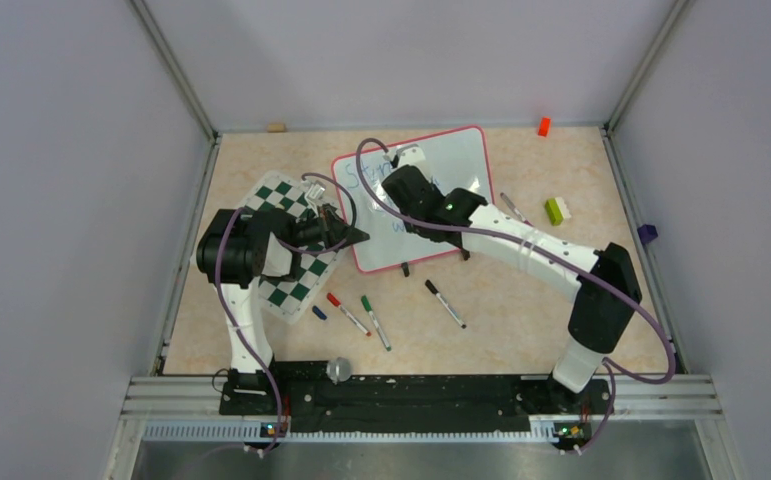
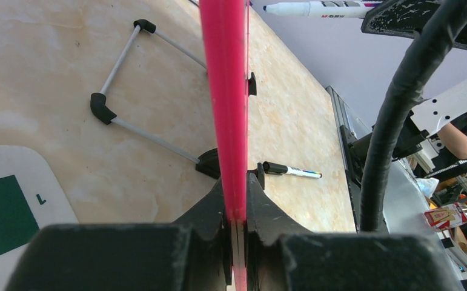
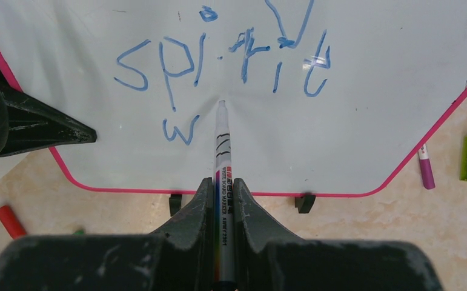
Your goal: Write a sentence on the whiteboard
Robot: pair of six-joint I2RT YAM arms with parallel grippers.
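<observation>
The whiteboard (image 1: 456, 160), glossy white with a red-pink frame, stands tilted on its wire stand at the table's middle. My left gripper (image 1: 357, 237) is shut on its near left frame edge; in the left wrist view the frame (image 2: 225, 91) runs straight between the closed jaws (image 2: 235, 189). My right gripper (image 1: 401, 170) is over the board, shut on a whiteboard marker (image 3: 221, 157). The marker's tip is just short of the board (image 3: 370, 121) just right of a blue "w" (image 3: 179, 130). Above it the sentence reads "spirit" (image 3: 218, 60), with strokes of a higher line cut off.
A green-and-white chessboard mat (image 1: 283, 290) lies under the left arm. Red (image 1: 346, 312), green (image 1: 375, 320) and black (image 1: 445, 303) markers lie near the front. A green brick (image 1: 558, 210), a purple block (image 1: 647, 234) and an orange block (image 1: 544, 126) sit at the right.
</observation>
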